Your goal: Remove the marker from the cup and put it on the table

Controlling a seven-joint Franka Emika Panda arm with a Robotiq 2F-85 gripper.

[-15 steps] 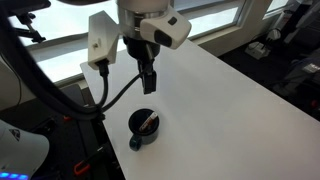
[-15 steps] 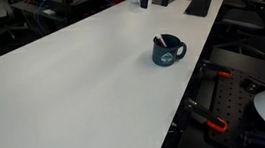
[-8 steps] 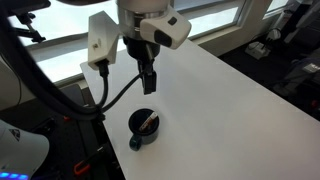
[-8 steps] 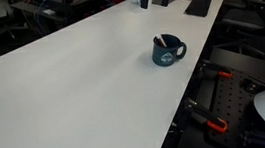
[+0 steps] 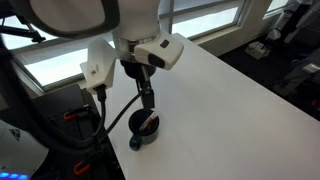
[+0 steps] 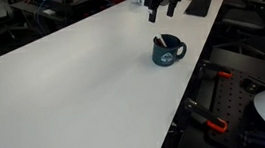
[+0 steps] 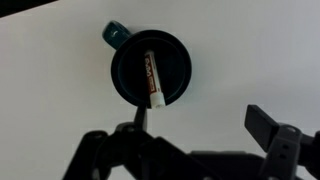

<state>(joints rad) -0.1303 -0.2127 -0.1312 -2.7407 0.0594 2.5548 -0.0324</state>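
The gripper (image 7: 200,138) is hovering, jaws spread wide and empty, over the cup (image 7: 122,72), where the marker (image 7: 153,80) is lying near one jaw, probably needing centring between both before closing.

White arm (image 5: 95,18), black end effector (image 5: 148,101), seemingly a black cable (image 5: 112,113) trailing.

Wrist view straight down over cup (image 7: 127,74)

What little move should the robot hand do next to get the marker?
Probably shift the open gripper sideways over the cup before lowering: in the wrist view the marker lies in the cup, off to the side of the gap between its jaws.
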